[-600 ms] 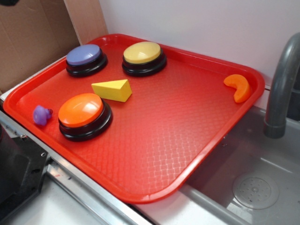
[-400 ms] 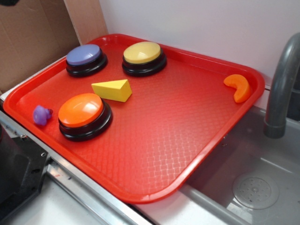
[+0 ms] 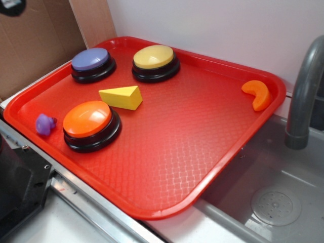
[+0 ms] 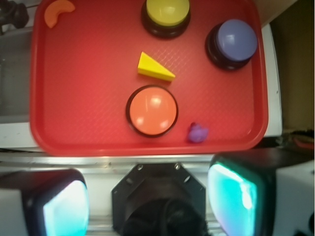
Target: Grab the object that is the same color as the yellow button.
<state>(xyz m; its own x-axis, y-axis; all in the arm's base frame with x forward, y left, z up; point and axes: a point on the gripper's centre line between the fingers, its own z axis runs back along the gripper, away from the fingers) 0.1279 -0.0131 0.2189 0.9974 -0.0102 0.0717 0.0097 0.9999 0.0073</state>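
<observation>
The yellow wedge (image 3: 121, 96) lies flat on the red tray (image 3: 177, 152), between the yellow button (image 3: 154, 62) and the orange button (image 3: 90, 124). In the wrist view the wedge (image 4: 154, 68) sits just below the yellow button (image 4: 166, 14), near the tray's middle. My gripper (image 4: 147, 201) is high above the tray's near edge, well short of the wedge. Its two fingers (image 4: 66, 206) stand wide apart with nothing between them. In the exterior view only a dark part (image 3: 12, 6) shows at the top left corner.
A purple button (image 3: 92, 64) stands at the tray's back left and a small purple toy (image 3: 44, 124) at its left edge. An orange crescent (image 3: 258, 93) lies at the far right. A grey faucet (image 3: 304, 96) and sink (image 3: 273, 202) lie to the right, and cardboard (image 3: 35, 40) stands behind.
A dark part at the exterior view's top left corner has come a little further into view. Nothing on the tray has moved.
</observation>
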